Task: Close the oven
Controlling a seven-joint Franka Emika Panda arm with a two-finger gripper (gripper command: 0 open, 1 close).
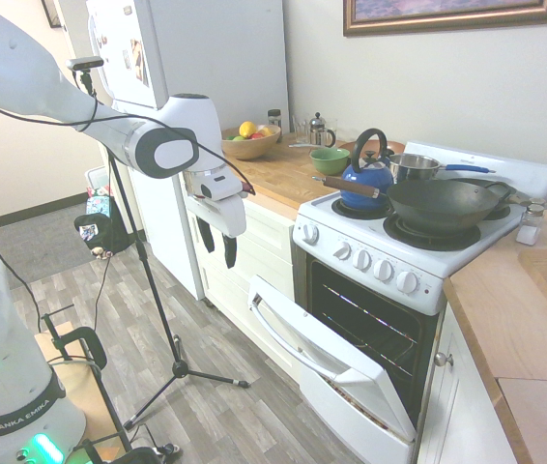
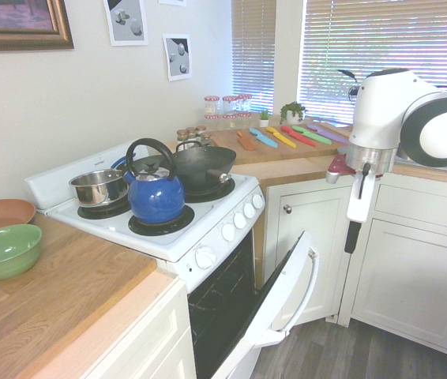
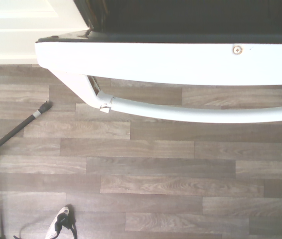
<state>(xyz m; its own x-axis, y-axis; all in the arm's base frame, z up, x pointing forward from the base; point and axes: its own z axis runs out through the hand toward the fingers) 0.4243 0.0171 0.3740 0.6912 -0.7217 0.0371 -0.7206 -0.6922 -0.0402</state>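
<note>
Oven (image 1: 428,300), first exterior view, stands between counter sections, its door (image 1: 336,367) partway down; the gripper (image 1: 217,253) hangs before it, fingers spread. Second exterior view: blue kettle (image 2: 156,195) on the stovetop's front burner nearest the worktop edge. Wrist view: door's bar handle (image 3: 191,114) over wood flooring (image 3: 181,186).

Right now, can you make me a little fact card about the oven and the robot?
oven door: partly open, tilted outward
door handle: white bar, nothing holding it
robot jaws: open, in the air
kettle: blue, on a front burner
wok: dark, on the stove
small pot: silver, on a back burner
green bowl: on the wooden counter
job: door not closed yet
</note>
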